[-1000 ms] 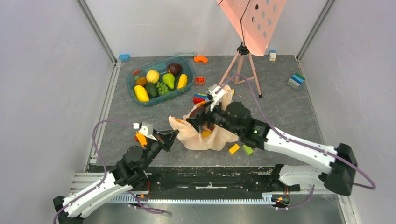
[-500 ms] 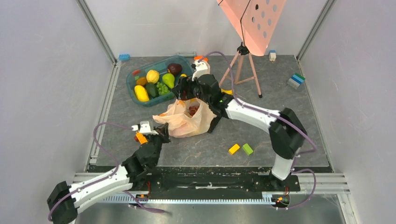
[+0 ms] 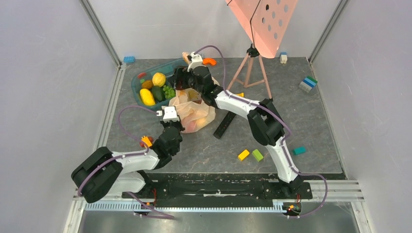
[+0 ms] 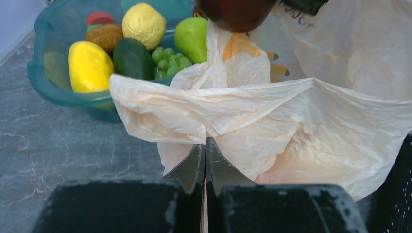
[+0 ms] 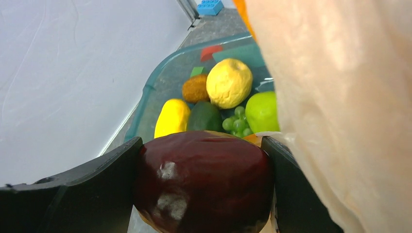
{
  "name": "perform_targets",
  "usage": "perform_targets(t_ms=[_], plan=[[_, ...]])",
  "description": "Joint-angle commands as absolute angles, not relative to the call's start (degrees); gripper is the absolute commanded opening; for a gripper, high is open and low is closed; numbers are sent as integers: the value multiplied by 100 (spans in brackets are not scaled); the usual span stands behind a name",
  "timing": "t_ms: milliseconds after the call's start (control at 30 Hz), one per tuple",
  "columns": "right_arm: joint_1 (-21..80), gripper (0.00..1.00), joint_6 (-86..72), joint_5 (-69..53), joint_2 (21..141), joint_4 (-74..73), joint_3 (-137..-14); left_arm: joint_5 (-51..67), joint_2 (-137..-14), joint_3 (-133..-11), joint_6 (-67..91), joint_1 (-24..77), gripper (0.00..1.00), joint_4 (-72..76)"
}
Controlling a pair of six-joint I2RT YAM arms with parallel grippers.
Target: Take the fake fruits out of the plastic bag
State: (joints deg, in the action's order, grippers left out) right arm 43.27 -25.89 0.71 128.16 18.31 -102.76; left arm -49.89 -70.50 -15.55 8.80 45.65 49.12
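Right gripper (image 5: 204, 162) holding dark maroon fruit (image 5: 194, 194); left gripper (image 4: 205, 153) pinching plastic bag (image 4: 301, 121).
Right jaws stand wide, clamped on the fruit's sides above the teal tub (image 5: 160, 82), probably to drop it among the fake fruits (image 5: 229, 83) there. Left jaws pressed together on a bag fold, seemingly holding it up off the surface (image 4: 58, 155); bag lies just beside the tub.

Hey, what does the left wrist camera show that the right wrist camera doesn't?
Left wrist only: the left hand shut on the edge of the bag. Right wrist only: the right hand gripping the maroon fruit from both sides, and a blue block at the far wall. Both: the bag, the maroon fruit, and the tub holding a lemon and grapes.
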Motion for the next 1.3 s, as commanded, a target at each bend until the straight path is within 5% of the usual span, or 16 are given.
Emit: perform_targets(t_ms=[0,267,433,700,1267], plan=[[4170,73,-2544,21,13337,2190,-11015,-4907,-7181,-1861,473,4307,2,5652],[4008,79,-2549,17,14028,2453,-11438,-4746,-7599,-2003,444,3874,2,5396],[4008,98,-2427,-260,14018,2687,-11258,-4679,-7839,-1938,542,3721,2,5475],[3990,98,-2302,-295,13282,3070,-10387,-4566,-7741,-1898,612,3660,2,5322],[3837,98,-2488,-640,13655,2651,-11118,-4337,-7718,-1942,703,3656,2,5076]])
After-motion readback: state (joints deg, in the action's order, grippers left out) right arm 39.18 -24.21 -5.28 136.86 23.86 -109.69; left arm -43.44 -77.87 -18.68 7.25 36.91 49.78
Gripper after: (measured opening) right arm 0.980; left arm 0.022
